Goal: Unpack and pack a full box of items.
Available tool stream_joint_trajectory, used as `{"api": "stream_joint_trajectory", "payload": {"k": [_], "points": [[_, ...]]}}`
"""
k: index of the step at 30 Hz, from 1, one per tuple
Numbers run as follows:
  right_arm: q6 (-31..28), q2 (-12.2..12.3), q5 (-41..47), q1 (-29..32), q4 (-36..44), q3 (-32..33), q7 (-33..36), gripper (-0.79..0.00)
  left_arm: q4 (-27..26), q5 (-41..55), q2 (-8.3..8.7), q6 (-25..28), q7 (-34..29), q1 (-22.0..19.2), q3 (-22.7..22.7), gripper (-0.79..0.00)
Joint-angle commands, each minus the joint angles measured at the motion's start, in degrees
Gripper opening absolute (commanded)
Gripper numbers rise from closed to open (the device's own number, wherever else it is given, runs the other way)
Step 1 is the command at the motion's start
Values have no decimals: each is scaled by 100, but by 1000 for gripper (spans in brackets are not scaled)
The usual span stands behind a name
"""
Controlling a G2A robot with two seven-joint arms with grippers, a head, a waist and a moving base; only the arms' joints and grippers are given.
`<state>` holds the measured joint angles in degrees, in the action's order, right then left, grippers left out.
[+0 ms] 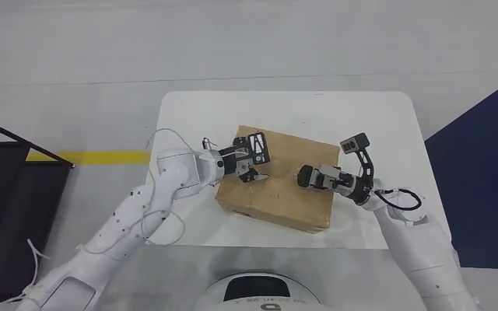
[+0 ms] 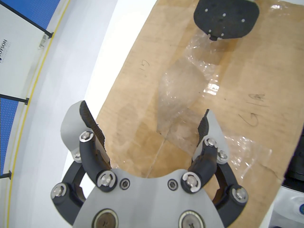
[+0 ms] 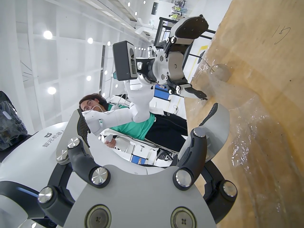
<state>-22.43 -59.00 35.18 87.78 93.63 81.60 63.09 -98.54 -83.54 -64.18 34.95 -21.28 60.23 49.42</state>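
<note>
A closed brown cardboard box (image 1: 280, 190) sits slightly skewed in the middle of the white table (image 1: 194, 117). Its top seam is sealed with wrinkled clear tape (image 2: 180, 96) that runs lengthwise from one gripper toward the other. The left gripper (image 1: 254, 163) hovers over one end of the seam and the right gripper (image 1: 305, 176) over the other, both spread wide and holding nothing.

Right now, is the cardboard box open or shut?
Shut. The top of the box lies flat and closed along its seam, and wrinkled clear tape runs over it.
</note>
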Motion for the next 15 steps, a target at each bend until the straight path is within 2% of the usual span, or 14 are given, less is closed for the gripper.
{"api": "stream_joint_trajectory", "payload": {"k": [1,9,15], "points": [[-18,4,15,38,7,31,0,0,146,-340,-47,-250,249,-90,-142,0],[-63,19,59,163,38,130,11,0,370,-734,-161,-724,1072,-311,-275,0],[-112,27,88,248,63,200,17,0,390,-1008,-202,-1075,1592,-459,-163,0]]}}
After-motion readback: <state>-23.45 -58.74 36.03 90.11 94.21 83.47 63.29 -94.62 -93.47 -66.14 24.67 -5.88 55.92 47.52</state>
